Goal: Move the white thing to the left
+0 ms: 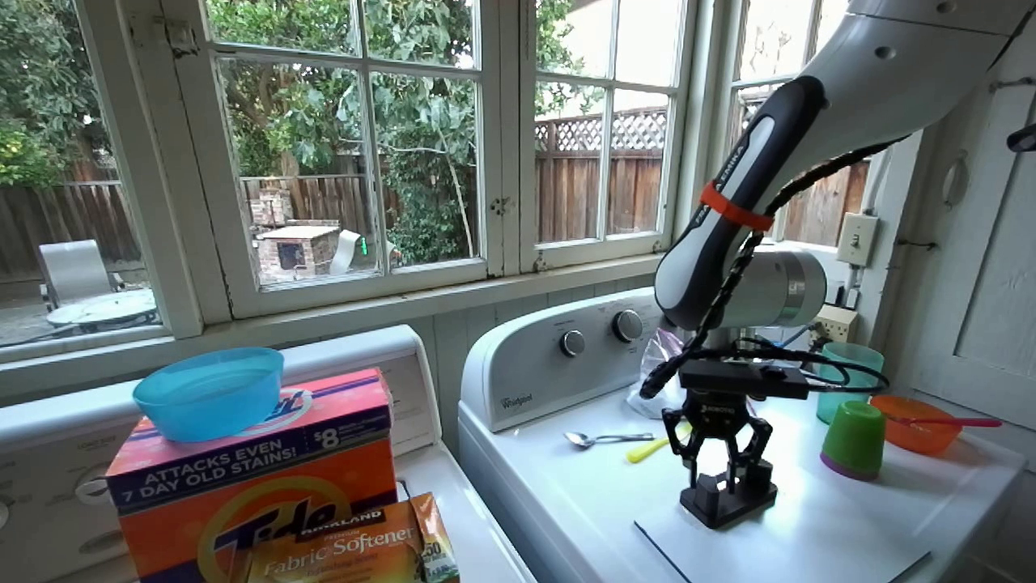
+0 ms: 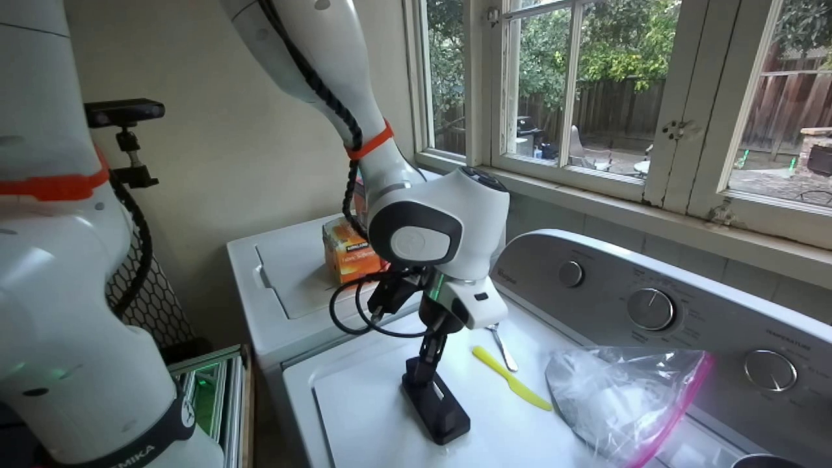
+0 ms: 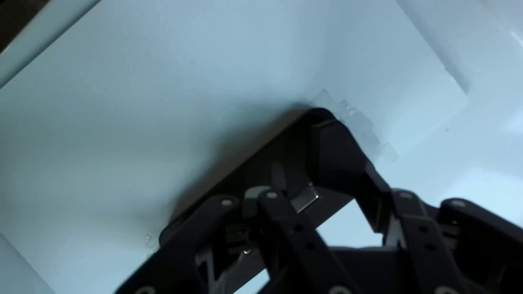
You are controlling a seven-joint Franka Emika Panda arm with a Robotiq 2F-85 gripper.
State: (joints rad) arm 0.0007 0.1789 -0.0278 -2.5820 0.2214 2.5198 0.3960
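Directly under the end effector [image 1: 715,482], fingers apart but grip unclear, sits a black piece [image 3: 304,199] on a white board [image 2: 429,406].

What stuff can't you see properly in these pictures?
Whether the gripper grips the black thing: wrist view, dark on dark, blurred.
What the clear bag holds, if anything: in an exterior view, crinkled plastic blurs it.
Tide box, bottom: in an exterior view, softener box and picture edge hide it.
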